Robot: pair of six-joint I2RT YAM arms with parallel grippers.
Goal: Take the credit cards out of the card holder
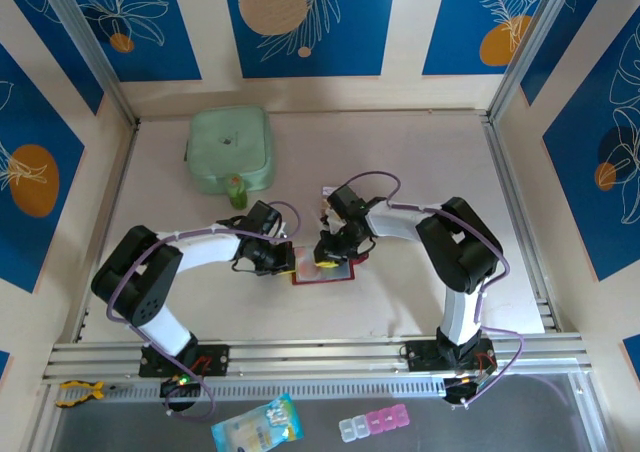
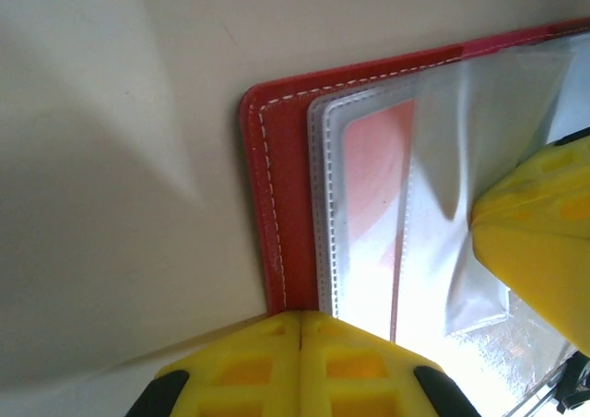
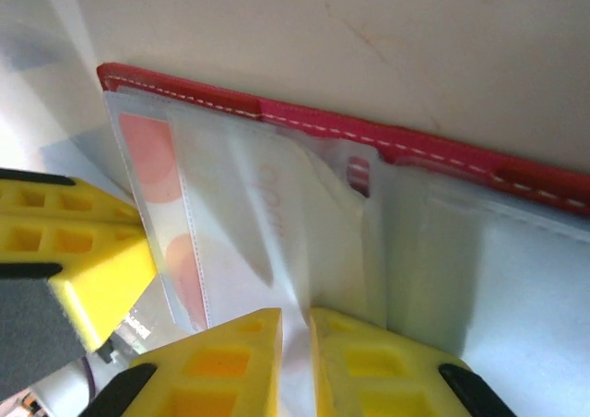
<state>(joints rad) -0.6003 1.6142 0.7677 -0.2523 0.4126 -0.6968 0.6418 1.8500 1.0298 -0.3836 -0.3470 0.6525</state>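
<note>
At the left short edge of the open wallet: left gripper point(image 1: 272, 256), fingers pressed together, seam closed, tips down on the red border of the card holder point(image 2: 267, 205); cannot tell whether cover is nipped between them or merely pinned; reads as the hold-down role. Just right of that, on the table point(image 1: 390, 307) midway between both arms: holder spread flat, inside up, long axis left-to-right; red stitched cover underneath, clear sleeves point(image 2: 442, 159) on top, rumpled. Inside the leftmost sleeve: one of the credit cards point(image 3: 152, 154), whitish with orange-red round marks, not yet out; long axis crosswise to the holder's, parallel to its left short edge; sleeve mouth not made out. Further right, a red-striped sliver point(image 3: 358, 173) at a sleeve fold; maybe another card's corner, too small to call. Right of the card, over the holder's middle: right gripper point(image 3: 295, 323), fingers nearly together with a fold of clear film between them; judged a pinch on the sleeves, not on a card. Key relation: card between the two grippers, just right of the left fingers, just left of the right ones; right arm better placed for the pull, likely after letting go of film and shifting left onto the card's end; risk otherwise of dragging the whole sleeve stack.
</note>
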